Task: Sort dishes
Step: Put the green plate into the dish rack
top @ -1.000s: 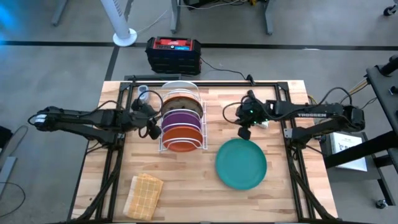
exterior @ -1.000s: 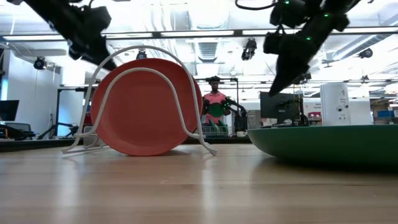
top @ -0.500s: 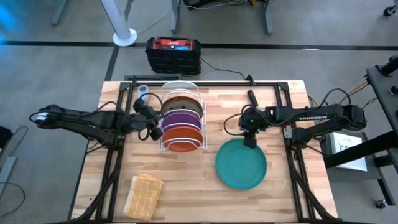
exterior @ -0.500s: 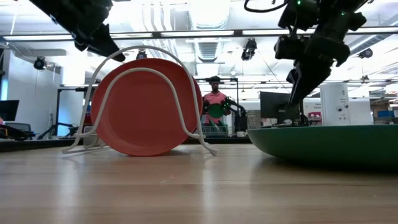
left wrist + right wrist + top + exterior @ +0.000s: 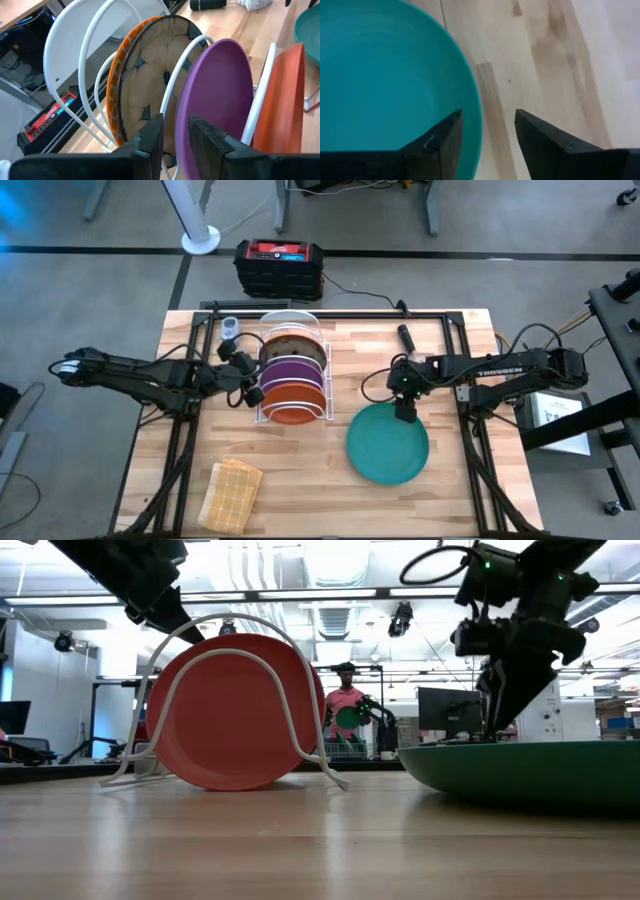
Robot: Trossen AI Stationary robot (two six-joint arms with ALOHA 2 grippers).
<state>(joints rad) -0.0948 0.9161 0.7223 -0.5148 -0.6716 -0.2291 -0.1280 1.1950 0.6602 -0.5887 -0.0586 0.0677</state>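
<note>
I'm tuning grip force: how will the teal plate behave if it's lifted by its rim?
The teal plate looks rigid, so it should not flex. It is the largest dish and lies flat, so a rim-only grip will probably let it droop or swing. Its glossy surface may slip between the right hand's open fingers straddling the rim.

Grey floor, white fan base, bright ceiling lights.

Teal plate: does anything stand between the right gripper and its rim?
Nothing visible does. The right gripper is open straight over the far rim of the teal plate, one finger over the plate and one over bare table. In the high view that plate lies flat beside the white wire rack.
</note>
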